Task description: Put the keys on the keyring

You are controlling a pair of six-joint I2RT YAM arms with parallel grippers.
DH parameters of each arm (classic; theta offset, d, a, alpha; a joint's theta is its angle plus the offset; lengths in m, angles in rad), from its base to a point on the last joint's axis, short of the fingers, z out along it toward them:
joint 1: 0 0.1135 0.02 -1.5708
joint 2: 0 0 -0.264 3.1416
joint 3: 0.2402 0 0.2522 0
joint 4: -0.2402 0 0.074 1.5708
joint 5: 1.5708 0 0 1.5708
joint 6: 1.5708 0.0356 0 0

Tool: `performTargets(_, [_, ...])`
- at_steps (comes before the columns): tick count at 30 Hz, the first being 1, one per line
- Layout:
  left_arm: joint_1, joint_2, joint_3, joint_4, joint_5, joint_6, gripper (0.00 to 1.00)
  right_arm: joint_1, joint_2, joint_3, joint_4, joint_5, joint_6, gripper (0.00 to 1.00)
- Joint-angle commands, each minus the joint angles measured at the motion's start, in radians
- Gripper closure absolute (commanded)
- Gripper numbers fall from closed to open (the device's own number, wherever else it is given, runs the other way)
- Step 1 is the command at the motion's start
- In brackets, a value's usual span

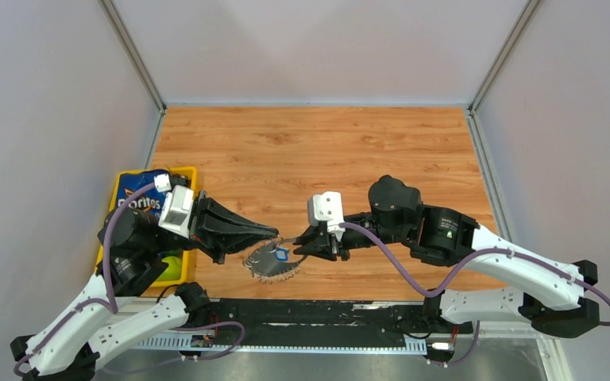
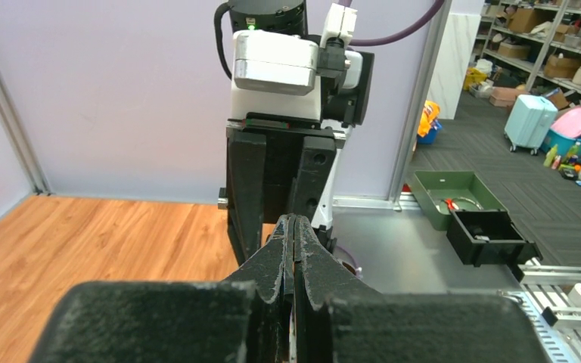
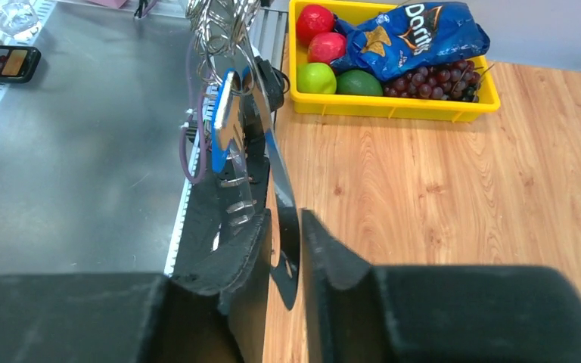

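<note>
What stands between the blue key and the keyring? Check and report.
Nothing visible does. The blue key already lies against the keyring, with the left gripper and right gripper meeting at the ring. Whether it is threaded on cannot be told.

The word "Doritos" is printed on a blue chip bag [image 3: 416,34] lying in a yellow bin [image 3: 393,107] of fruit.
</note>
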State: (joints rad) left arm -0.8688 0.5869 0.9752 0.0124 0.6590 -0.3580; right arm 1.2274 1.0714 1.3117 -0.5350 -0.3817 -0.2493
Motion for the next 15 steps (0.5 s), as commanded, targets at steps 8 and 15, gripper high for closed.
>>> performTargets(8, [0.002, -0.010, 0.035, 0.033, -0.018, 0.029, 1.00, 0.004, -0.053, 0.016, 0.034, -0.032, 0.015, 1.00])
performTargets(15, [0.001, -0.049, 0.035, -0.071, -0.220, 0.083, 0.64, 0.006, -0.059, -0.004, 0.036, 0.040, 0.071, 1.00])
